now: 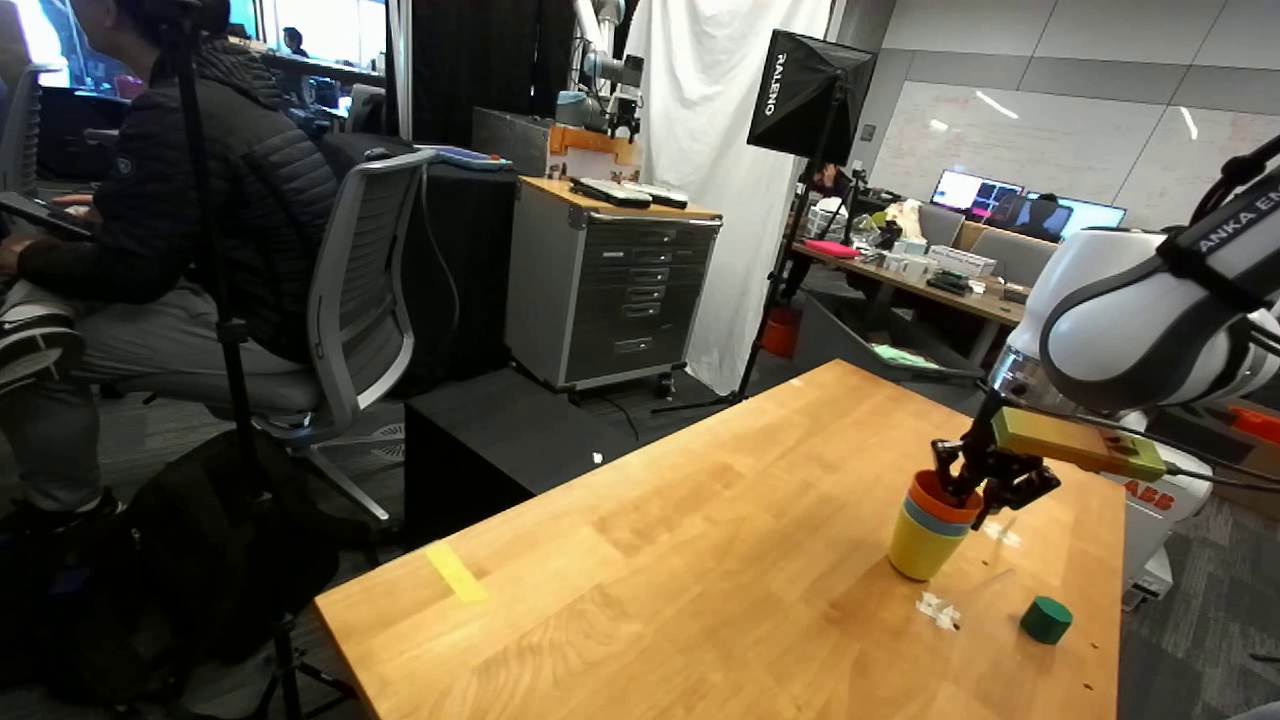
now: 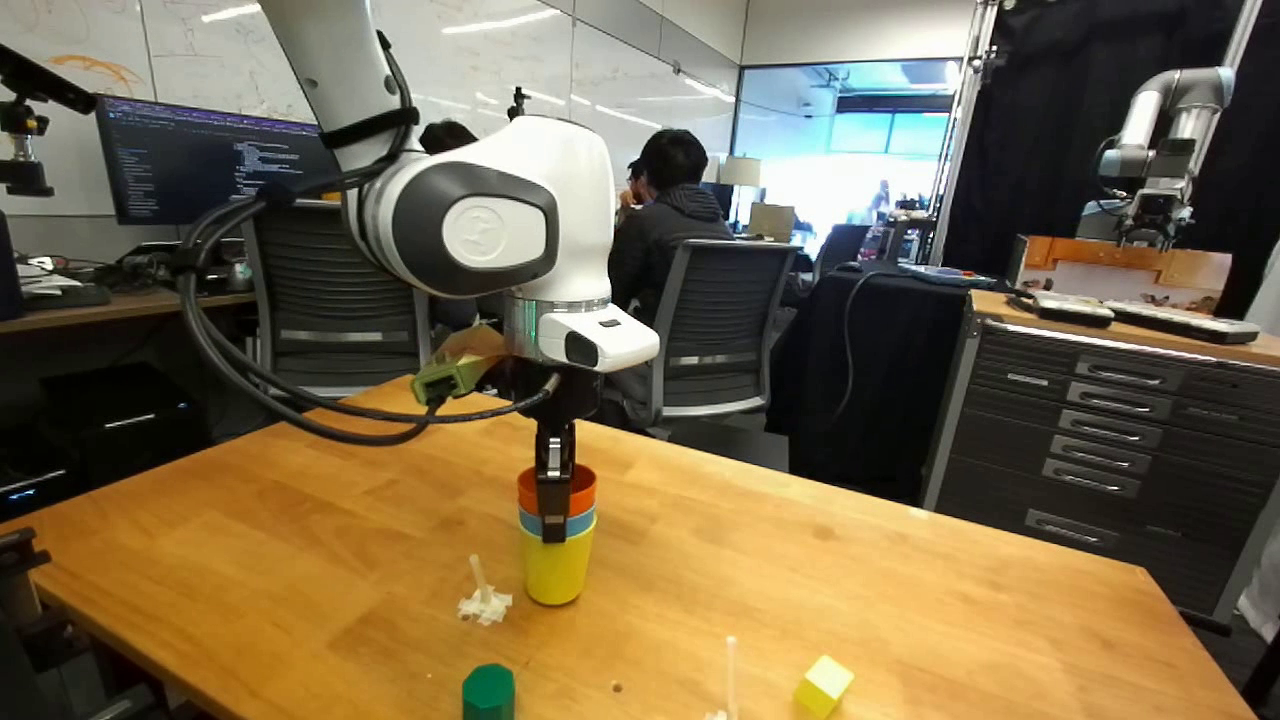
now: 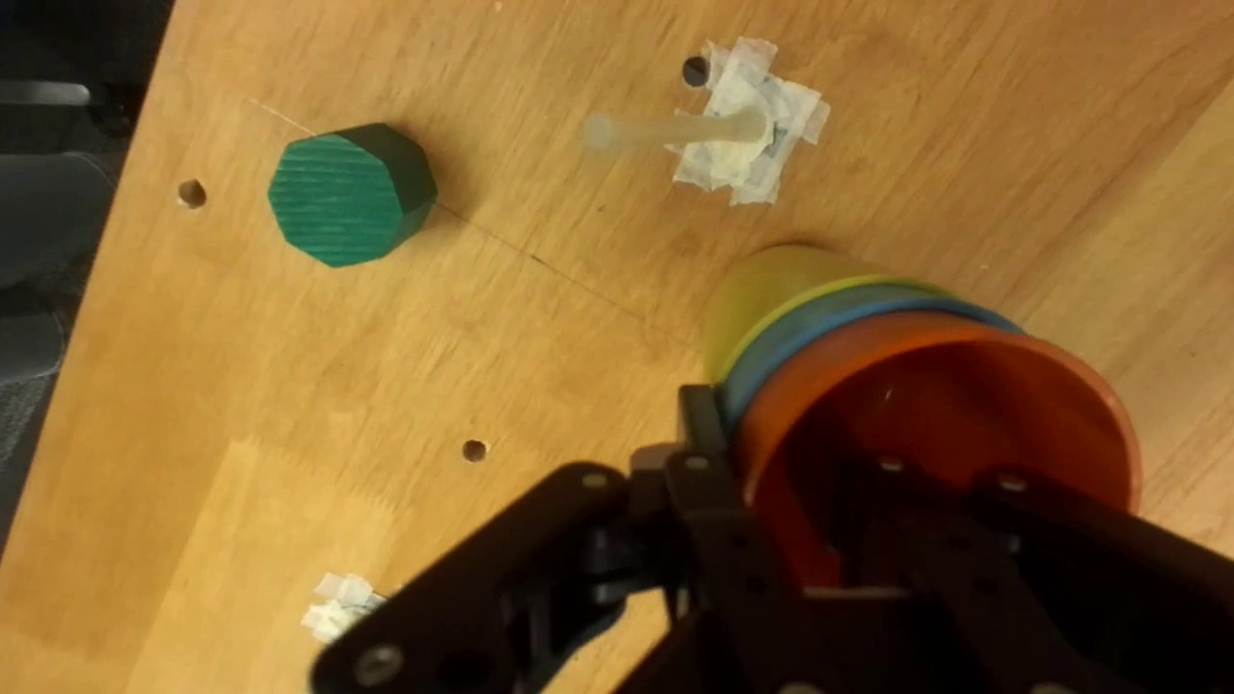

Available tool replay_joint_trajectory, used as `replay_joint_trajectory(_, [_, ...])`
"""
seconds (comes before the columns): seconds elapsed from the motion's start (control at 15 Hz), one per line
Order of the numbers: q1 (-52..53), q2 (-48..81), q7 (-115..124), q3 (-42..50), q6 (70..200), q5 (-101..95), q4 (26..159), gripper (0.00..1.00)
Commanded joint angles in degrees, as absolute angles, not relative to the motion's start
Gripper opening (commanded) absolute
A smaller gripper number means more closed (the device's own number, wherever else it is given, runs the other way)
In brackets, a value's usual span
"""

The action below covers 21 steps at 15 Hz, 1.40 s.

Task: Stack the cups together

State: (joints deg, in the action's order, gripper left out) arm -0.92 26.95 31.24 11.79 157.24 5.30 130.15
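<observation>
My black, jointed jaws stand apart, straddling the rim of a smooth, round orange-red plastic cup (image 3: 983, 405): one jaw dips inside, the other hangs just outside the wall. Whether either touches it, I cannot tell. Below my jaws, that cup sits nested in a blue plastic cup (image 1: 935, 518), itself inside a tapered yellow plastic cup (image 2: 556, 572), upright on the grained wooden table (image 3: 540, 337). Off beside my jaws stand a green many-sided block (image 3: 335, 200) with a finely ridged face and a slim translucent stick (image 3: 656, 131) on crinkled white tape (image 3: 752, 82).
</observation>
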Motion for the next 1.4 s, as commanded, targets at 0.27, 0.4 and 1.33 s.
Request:
replay_joint_trajectory(0.27, [-1.6, 26.4, 27.6, 11.0, 157.3, 7.6, 129.8, 0.6])
replay_joint_trajectory(0.4, [-1.6, 25.8, 27.2, 11.0, 157.2, 7.7, 130.0, 0.64])
replay_joint_trajectory(1.33, [-4.7, 13.4, 12.5, 8.3, 146.1, 7.4, 131.0, 1.0])
